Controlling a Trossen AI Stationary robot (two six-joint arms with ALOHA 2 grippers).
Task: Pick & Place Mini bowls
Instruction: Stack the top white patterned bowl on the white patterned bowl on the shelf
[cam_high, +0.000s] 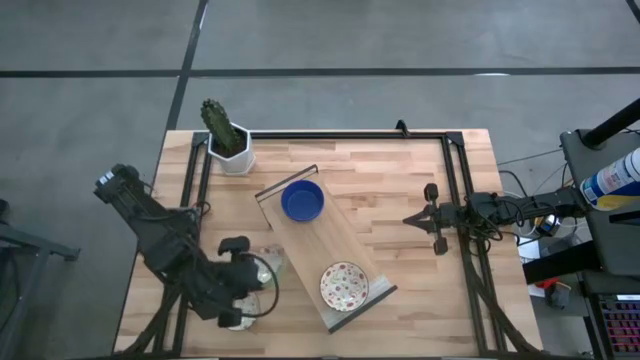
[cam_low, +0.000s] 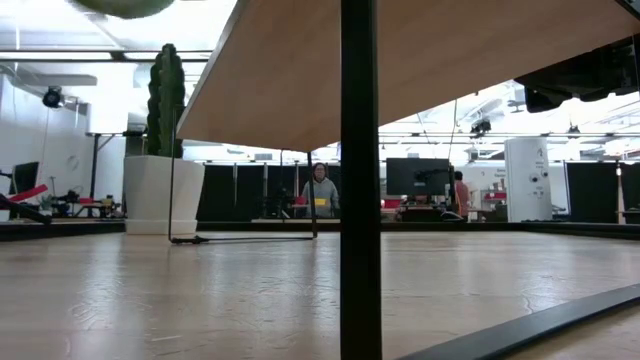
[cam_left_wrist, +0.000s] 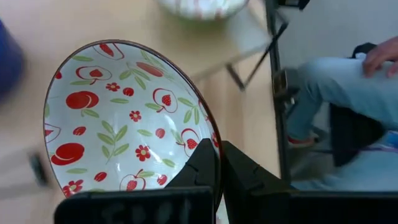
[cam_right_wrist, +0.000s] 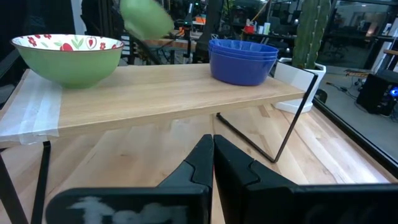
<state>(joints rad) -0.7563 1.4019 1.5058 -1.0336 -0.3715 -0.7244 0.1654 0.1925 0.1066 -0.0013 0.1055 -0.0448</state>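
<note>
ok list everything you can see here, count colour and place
floral bowl: one, white inside with red fruit and green leaves, gripped by its rim at the table's front left
floral bowl on shelf: one, near end of the shelf
blue bowls: a nested stack, count unclear, far end of the shelf
shelf: one, light wood on black wire legs, mid-table
cactus pot: one, white, back left
left gripper: jaws shut on the bowl rim
right gripper: jaws shut, empty, right of shelf

The wooden desk (cam_high: 400, 180) carries a white pot with a cactus (cam_high: 228, 143) at its far left corner and a raised wooden shelf (cam_high: 330, 250) set diagonally mid-desk. On the shelf stand stacked blue bowls (cam_high: 302, 200), perhaps three, and a floral bowl (cam_high: 344, 286).
</note>
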